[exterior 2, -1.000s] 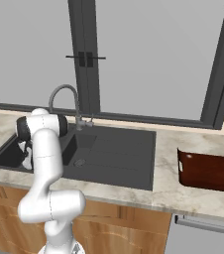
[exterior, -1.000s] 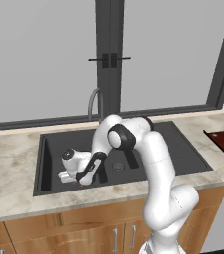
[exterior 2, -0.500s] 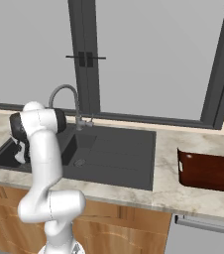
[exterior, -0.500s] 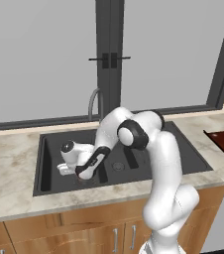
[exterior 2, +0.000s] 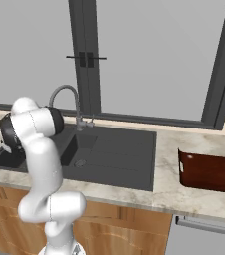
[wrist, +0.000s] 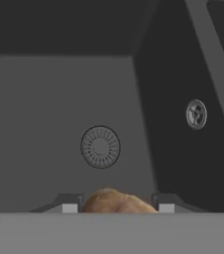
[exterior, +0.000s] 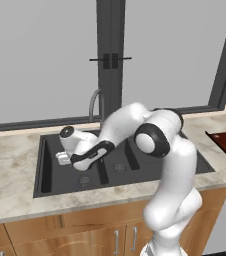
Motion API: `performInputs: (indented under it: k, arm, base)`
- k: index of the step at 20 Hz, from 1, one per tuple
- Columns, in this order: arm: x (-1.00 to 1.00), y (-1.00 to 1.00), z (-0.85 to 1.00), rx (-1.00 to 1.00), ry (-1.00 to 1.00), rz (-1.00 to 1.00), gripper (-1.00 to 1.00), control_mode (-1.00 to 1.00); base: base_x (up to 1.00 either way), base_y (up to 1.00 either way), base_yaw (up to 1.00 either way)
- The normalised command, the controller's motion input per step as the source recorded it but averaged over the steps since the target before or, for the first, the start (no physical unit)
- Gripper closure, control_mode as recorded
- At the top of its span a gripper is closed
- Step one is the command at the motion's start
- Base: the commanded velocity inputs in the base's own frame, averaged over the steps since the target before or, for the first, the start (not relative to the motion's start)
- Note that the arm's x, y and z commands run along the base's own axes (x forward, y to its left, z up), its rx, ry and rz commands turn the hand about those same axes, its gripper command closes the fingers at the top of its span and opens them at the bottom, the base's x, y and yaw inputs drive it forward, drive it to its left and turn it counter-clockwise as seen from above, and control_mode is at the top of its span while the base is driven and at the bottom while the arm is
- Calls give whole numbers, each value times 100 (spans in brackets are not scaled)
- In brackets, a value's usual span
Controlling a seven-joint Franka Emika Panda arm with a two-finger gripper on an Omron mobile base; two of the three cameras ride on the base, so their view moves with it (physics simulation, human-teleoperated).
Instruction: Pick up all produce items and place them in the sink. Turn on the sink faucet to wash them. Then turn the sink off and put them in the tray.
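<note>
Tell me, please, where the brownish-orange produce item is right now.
In the hand view the produce item sits between the claw's two fingertips, over the large basin of the sink, just short of its round drain.

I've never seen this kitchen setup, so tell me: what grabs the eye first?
The white arm bends low over the dark sink, its gripper hanging above the large basin's drain. A brownish-orange lump sits between the fingertips. Off to the right, a red-brown tray rests on the counter.
</note>
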Motion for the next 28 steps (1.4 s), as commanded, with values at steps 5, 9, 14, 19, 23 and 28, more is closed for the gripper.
performInputs:
  k: [5,9,14,19,23,28]
  arm:
    - [-67,-23,39,0,0,0,100,-100]
    - [-65,-44,37,2,-1,0,100,-100]
    - [-70,-70,20,9,-3,0,100,-100]
    - [-52,-75,51,8,-1,0,100,-100]
    - [-40,-69,77,5,0,0,100,-100]
    - [-27,-77,71,5,0,-1,100,-100]
  base:
    - [0,0,0]
    - [0,0,0]
    - [0,0,0]
    - [0,0,0]
    - [0,0,0]
    - [0,0,0]
